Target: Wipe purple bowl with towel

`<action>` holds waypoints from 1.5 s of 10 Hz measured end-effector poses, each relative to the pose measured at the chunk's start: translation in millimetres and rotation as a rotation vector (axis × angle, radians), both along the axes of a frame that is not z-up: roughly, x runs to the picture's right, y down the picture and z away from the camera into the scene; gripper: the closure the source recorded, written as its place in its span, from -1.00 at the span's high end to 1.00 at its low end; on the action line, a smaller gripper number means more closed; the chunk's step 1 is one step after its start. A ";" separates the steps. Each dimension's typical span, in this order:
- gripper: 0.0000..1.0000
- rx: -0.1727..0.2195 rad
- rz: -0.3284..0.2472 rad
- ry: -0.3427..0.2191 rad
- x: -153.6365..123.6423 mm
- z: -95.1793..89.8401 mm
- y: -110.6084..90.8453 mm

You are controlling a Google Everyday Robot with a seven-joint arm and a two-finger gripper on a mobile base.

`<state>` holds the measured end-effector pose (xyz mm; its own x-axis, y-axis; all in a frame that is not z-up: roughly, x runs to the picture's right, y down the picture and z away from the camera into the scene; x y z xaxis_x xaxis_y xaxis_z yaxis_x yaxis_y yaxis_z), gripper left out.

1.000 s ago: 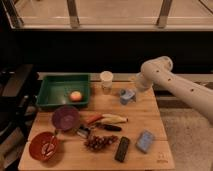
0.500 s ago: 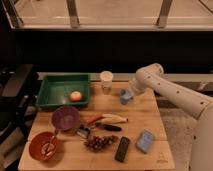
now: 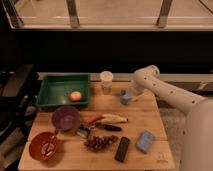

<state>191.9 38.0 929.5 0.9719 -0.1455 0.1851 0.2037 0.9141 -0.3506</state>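
The purple bowl (image 3: 66, 118) stands upright on the left part of the wooden table (image 3: 150, 117), in front of the green tray. A small light-blue towel (image 3: 125, 97) lies at the table's back, right of centre. My gripper (image 3: 128, 94) is down at the towel, touching or just over it, well to the right of the bowl. The white arm (image 3: 165, 92) reaches in from the right.
A green tray (image 3: 55, 85) holds an orange fruit (image 3: 75, 96). A white cup (image 3: 106, 80) stands just left of the gripper. A red bowl (image 3: 42, 146), banana (image 3: 114, 118), grapes (image 3: 100, 142), black remote (image 3: 121, 149) and blue sponge (image 3: 145, 141) lie in front.
The arm's elbow has swung lower and nearer on the right. The gripper has come down to the towel from above it, shifting only slightly sideways. Nothing on the table has moved.
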 end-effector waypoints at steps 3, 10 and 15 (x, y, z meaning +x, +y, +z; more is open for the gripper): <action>-0.86 0.000 -0.008 0.000 -0.3 5.4 0.7; -1.00 0.106 -0.034 -0.062 -12.2 -53.9 -45.6; -1.00 0.129 -0.039 -0.267 -58.1 -131.8 -73.5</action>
